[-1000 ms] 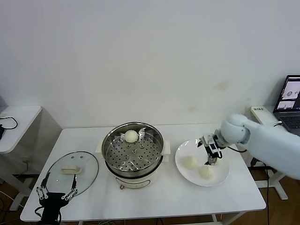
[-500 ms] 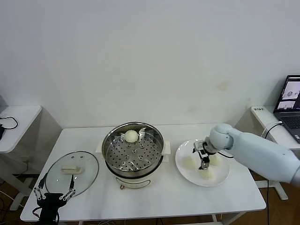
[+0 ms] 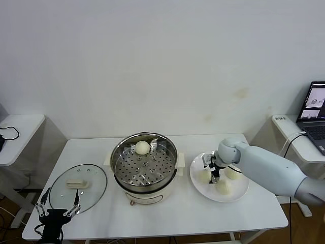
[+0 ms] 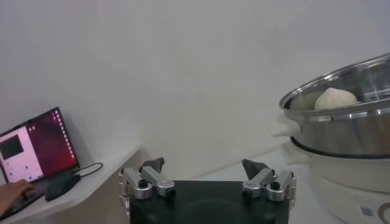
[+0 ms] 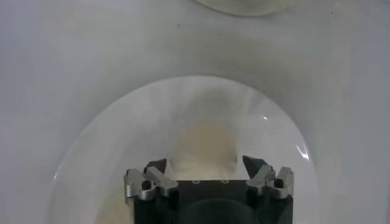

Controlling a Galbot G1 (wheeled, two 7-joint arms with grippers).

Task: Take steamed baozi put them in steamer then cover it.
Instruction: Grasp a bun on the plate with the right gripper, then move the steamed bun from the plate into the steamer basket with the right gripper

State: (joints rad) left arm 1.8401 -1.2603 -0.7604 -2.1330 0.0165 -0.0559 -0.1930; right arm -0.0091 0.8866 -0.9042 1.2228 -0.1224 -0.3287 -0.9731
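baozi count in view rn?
4. One sits in the steamer at its far side. Three are on the white plate: one between the right gripper's fingers, one farther right, one nearest the table's front edge.

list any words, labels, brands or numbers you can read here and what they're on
No text can be read.
Small white sticker low on the steamer base: print too small to read.
Laptop screen at the right edge: windows show, content too small.
Second laptop, left wrist view: blurred, nothing legible.
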